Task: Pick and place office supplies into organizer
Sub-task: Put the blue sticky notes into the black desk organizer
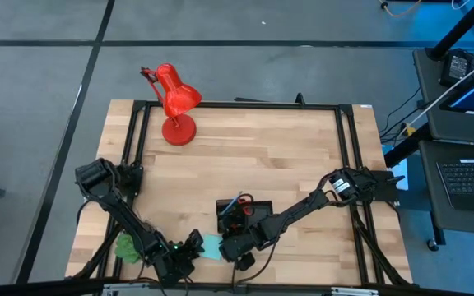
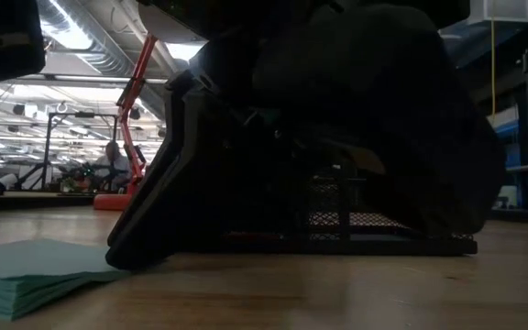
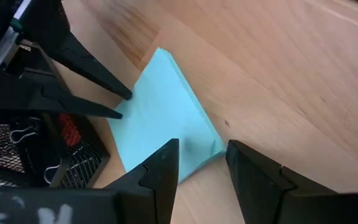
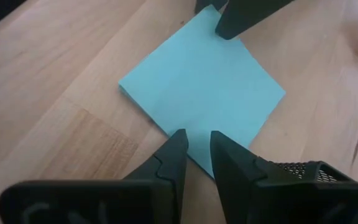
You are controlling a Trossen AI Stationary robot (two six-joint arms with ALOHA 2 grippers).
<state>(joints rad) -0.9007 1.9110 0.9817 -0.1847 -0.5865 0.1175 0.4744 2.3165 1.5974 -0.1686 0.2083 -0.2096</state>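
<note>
The left gripper [image 3: 201, 163] was spread astride a corner of the notepad [image 3: 166, 112]; the right gripper [image 4: 197, 146], nearly closed and empty, hovered opposite. Squeezing the edge squarely was advised before transfer to the organizer [image 3: 36, 155].

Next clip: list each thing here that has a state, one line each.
Notepad: flat on the table, outside the organizer, not lifted.
Organizer: upright beside the notepad, holding clips and a red piece.
Left claw: open, fingers straddling a notepad corner.
Right claw: fingers narrowly apart at the opposite corner, holding nothing.
Red lamp: standing at the table's far side.
</note>
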